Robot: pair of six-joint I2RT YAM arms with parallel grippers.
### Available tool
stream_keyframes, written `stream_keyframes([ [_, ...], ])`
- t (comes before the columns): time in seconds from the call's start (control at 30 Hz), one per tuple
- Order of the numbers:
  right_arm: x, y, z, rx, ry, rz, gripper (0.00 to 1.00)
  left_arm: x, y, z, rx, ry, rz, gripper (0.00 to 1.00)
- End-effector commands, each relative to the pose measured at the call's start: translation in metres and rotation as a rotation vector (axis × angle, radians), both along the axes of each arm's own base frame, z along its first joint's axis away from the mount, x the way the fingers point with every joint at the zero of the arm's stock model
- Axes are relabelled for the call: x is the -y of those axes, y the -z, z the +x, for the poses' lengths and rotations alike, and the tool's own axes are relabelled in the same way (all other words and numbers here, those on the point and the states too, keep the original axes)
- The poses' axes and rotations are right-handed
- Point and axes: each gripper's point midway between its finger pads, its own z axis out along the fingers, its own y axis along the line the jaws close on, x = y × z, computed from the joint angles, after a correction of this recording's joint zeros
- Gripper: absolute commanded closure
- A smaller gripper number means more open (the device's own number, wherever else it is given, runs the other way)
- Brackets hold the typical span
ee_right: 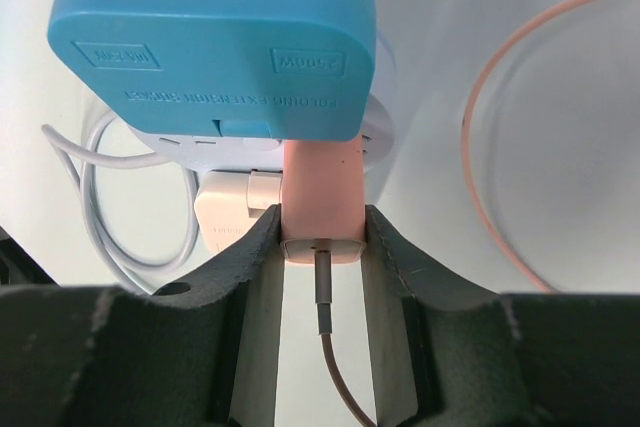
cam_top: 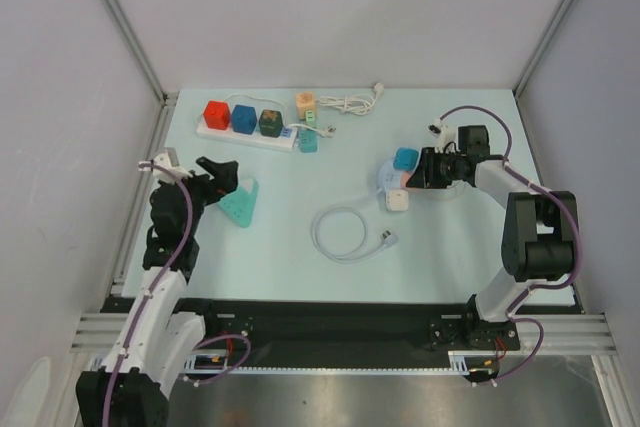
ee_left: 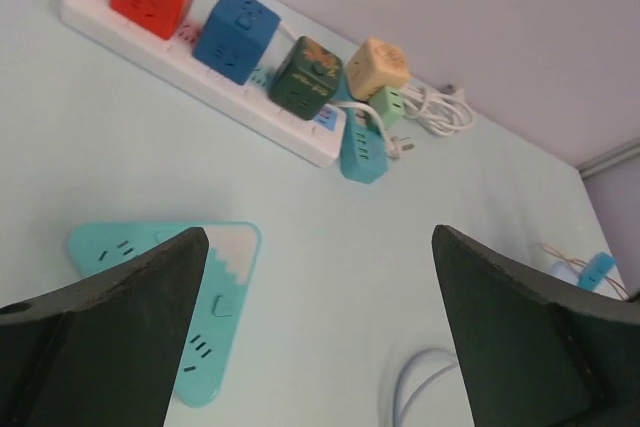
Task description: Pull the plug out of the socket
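right end effector [ee_right: 320,237] is clamped on the pink plug [ee_right: 320,187], pads on both flat sides near its cable end. the plug looks fully seated in the white socket hub [ee_right: 170,142], which sits right of centre on the worktop [cam_top: 450,247] with a blue adapter [ee_right: 210,37] on top and a white cube plug [ee_right: 225,209] just beside the pink one. left end effector [ee_left: 318,237] is wide open with nothing in it, hovering over the teal triangular socket [ee_left: 225,287], well apart from the hub. main risk: nothing pins the hub down, so a straight pull probably drags hub, adapter and cube plug along instead of unseating the pins. second: the grip is low on the plug body, so the pads could slide off the tail onto the thin cable [ee_right: 325,327] and load that instead. third: any off-axis tug may bind the pins or tip the hub. can't tell how tight the fit is. i'd want the left arm holding the hub before pulling
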Motion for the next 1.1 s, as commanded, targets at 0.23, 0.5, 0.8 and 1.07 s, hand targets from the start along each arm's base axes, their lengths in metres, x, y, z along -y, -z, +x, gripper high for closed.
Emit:
stream_keyframes([
  [0.23, -0.021, -0.05, 0.002, 0.169, -0.145, 0.07, 1.0, 0.168, 0.018, -0.027, -0.023, 0.637, -0.005, 0.0],
  [0.5, -0.026, -0.06, -0.004, 0.202, -0.183, 0.092, 1.0, 0.268, 0.041, -0.006, -0.083, 0.797, 0.039, 0.01],
  [0.8, -0.028, -0.068, -0.008, 0.229, -0.204, 0.095, 1.0, 0.351, 0.032, 0.018, -0.06, 0.945, 0.178, 0.0],
  [1.07, -0.031, -0.074, -0.01, 0.245, -0.214, 0.099, 1.0, 0.382, 0.06, 0.031, -0.127, 0.981, 0.22, 0.03],
])
